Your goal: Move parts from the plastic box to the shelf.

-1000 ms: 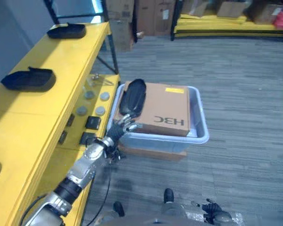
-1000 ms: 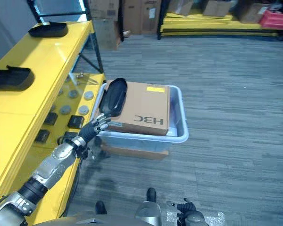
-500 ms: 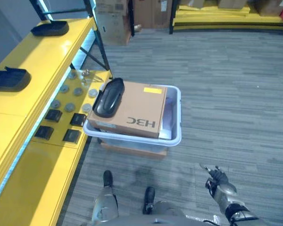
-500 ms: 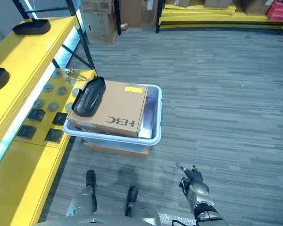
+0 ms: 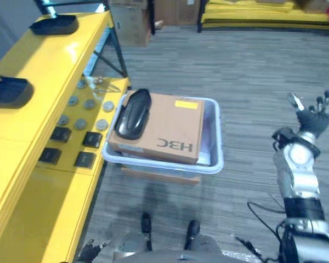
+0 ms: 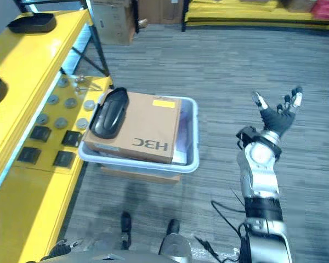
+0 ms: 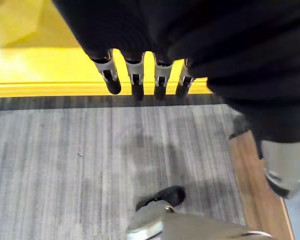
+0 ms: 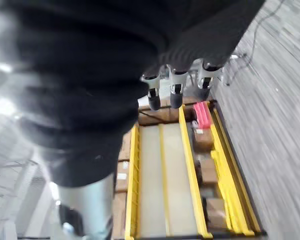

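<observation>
One black moulded part (image 5: 134,113) lies on a brown cardboard box (image 5: 162,129) set in the pale plastic box (image 5: 219,159) on the carpet, beside the yellow shelf (image 5: 38,82). Two more black parts (image 5: 54,24) rest on the shelf's top level; small round and square pieces (image 5: 83,139) sit on the lower level. Right hand (image 6: 278,115): raised well right of the box, fingers spread, empty. Left hand (image 7: 140,75): low near the shelf's edge, fingers straight, holding nothing.

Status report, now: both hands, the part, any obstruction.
Right hand raised over the floor, open, empty. Left hand low by the yellow shelf, fingers straight, empty. Black part on cardboard box in plastic box. No obstruction seen.
</observation>
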